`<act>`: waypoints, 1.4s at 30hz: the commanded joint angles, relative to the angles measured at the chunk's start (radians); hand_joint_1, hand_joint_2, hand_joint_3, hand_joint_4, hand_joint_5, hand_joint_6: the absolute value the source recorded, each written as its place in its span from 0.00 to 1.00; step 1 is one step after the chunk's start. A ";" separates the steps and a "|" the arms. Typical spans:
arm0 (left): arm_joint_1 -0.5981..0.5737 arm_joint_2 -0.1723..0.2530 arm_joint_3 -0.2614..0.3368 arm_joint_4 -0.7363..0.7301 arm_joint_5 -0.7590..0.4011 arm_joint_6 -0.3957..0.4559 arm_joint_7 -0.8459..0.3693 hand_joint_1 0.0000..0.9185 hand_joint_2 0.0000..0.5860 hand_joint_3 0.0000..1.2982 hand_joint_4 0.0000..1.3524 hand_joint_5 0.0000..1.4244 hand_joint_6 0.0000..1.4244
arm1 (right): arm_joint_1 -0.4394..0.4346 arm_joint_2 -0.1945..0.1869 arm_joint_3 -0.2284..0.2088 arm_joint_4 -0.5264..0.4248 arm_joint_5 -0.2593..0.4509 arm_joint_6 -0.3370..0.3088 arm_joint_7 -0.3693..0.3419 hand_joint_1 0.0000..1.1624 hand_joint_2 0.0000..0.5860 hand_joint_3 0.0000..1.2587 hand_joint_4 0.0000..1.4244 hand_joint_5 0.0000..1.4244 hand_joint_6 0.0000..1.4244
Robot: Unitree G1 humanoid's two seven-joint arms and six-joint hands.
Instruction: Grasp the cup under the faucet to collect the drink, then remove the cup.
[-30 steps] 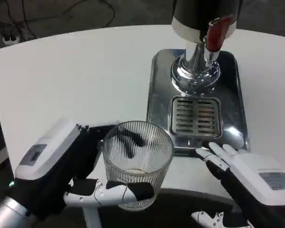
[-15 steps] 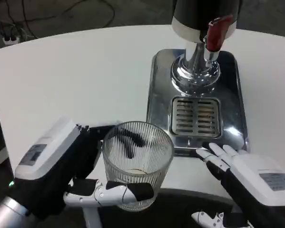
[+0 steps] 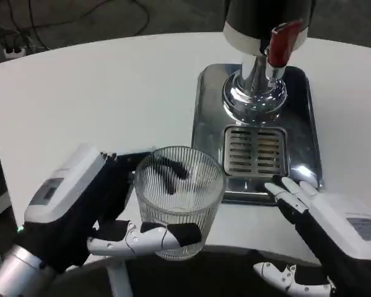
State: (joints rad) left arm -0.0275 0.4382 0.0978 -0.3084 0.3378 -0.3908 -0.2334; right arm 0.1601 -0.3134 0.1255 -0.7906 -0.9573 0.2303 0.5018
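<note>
In the head view, the left hand (image 3: pixel 92 210) held the cup (image 3: pixel 180 201) at the near edge of the table (image 3: pixel 80 93), with fingers (image 3: pixel 163 235) wrapped across the lower front wall and others showing dark through the glass at the back. The cup stood upright, near the front left corner of the tray (image 3: pixel 205 133) but apart from it, and well short of the faucet (image 3: pixel 259 68) with its red lever (image 3: pixel 281 40). It was therefore not under the spout, nor over the grille (image 3: pixel 255 151). The cup was clear ribbed glass with a thick base; whether it held any drink could not be told. It was judged rigid, breakable and moderately heavy for its size. The ribs likely gave some purchase, yet glass was judged slippery against smooth fingers, more so if wet. The wrap around the lower wall was judged the sound place to hold: low on the wall, clear of the rim, fingers opposed front and back. The right hand (image 3: pixel 334 226) lay open beside the tray's front right corner, fingers extended toward the tray and holding nothing.
</note>
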 commanded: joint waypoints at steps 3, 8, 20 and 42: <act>-0.109 -0.019 -0.048 0.099 0.039 -0.020 0.048 0.60 0.17 0.79 0.87 0.98 1.00 | 0.013 0.022 -0.021 -0.029 -0.006 0.012 -0.009 0.40 0.60 0.07 0.00 0.00 0.00; -0.203 -0.025 -0.083 0.196 0.074 -0.033 0.081 0.60 0.17 0.79 0.87 0.98 1.00 | 0.031 0.033 -0.042 -0.053 -0.003 0.010 -0.009 0.40 0.60 0.07 0.00 0.00 0.00; -0.457 -0.025 -0.169 0.525 0.151 -0.086 0.196 0.60 0.17 0.79 0.87 0.98 1.00 | 0.069 0.050 -0.123 -0.110 0.024 0.021 -0.008 0.40 0.60 0.07 0.00 0.00 0.00; -0.896 -0.068 -0.361 1.244 0.296 -0.169 0.543 0.60 0.17 0.79 0.87 0.98 1.00 | 0.115 0.051 -0.172 -0.166 0.060 0.025 0.011 0.39 0.61 0.07 0.00 0.00 0.00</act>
State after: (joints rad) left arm -0.8889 0.3784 -0.2466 0.8907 0.6199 -0.5480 0.2649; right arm 0.2542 -0.2642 -0.0352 -0.9413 -0.9061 0.2530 0.5020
